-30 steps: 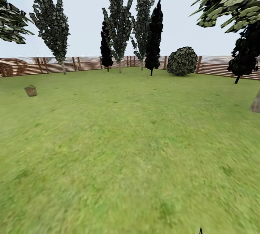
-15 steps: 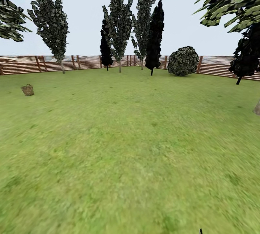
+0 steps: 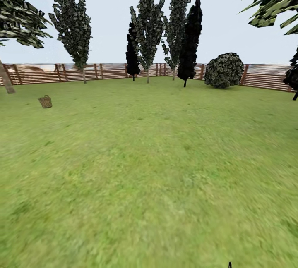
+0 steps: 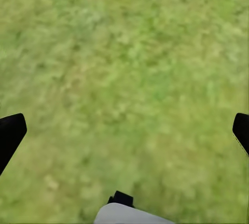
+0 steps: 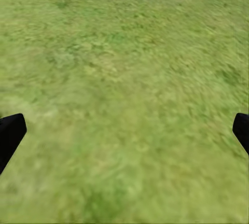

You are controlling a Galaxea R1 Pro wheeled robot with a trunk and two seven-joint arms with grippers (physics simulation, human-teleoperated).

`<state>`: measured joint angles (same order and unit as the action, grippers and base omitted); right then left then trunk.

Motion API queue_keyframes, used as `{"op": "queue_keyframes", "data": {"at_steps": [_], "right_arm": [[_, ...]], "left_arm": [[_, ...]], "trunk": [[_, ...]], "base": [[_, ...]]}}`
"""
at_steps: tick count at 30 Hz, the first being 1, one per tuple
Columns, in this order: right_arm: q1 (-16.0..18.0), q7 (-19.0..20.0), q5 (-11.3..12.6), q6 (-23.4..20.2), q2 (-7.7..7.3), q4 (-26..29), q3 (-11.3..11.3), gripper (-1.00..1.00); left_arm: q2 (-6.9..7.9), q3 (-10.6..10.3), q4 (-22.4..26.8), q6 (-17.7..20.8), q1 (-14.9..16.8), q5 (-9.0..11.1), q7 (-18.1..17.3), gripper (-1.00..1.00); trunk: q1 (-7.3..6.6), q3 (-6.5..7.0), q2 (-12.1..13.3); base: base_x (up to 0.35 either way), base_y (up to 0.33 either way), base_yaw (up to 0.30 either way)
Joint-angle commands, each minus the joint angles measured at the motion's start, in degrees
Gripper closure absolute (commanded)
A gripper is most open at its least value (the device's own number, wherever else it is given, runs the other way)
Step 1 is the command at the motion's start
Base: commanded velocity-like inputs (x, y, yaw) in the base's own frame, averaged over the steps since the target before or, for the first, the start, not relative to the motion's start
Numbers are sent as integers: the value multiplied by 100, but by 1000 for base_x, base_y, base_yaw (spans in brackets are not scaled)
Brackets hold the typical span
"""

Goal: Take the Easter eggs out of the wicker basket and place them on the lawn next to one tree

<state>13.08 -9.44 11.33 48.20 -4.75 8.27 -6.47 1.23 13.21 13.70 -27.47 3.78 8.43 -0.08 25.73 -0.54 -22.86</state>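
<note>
Both your grippers, left gripper [image 4: 124, 130] and right gripper [image 5: 124, 130], hang wide open and empty over the lawn [image 3: 157, 168]; the wicker basket [image 3: 45, 101] sits far ahead-left, well apart.

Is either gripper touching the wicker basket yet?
Apart. In the head view the wicker basket sits far off on the lawn; the left gripper and right gripper are open over bare grass.
</note>
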Motion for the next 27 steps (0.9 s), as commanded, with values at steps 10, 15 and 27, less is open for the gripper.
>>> {"op": "queue_keyframes", "data": {"at_steps": [10, 15, 27], "right_arm": [[1, 4, 17, 82, 42, 7, 2, -100], [1, 4, 19, 84, 29, 14, -17, -100], [1, -1, 19, 68, 25, 1, -21, -100]], "left_arm": [[0, -29, -7, -13, 6, 46, -1, -100], [0, -29, -7, -13, 7, 45, -1, -100], [0, -29, -7, -13, 7, 45, -3, -100]], "trunk": [[6, -6, -6], [6, -6, -6], [6, -6, -6]], "base": [[326, -120, 274], [326, -123, 238], [326, -123, 95]]}}
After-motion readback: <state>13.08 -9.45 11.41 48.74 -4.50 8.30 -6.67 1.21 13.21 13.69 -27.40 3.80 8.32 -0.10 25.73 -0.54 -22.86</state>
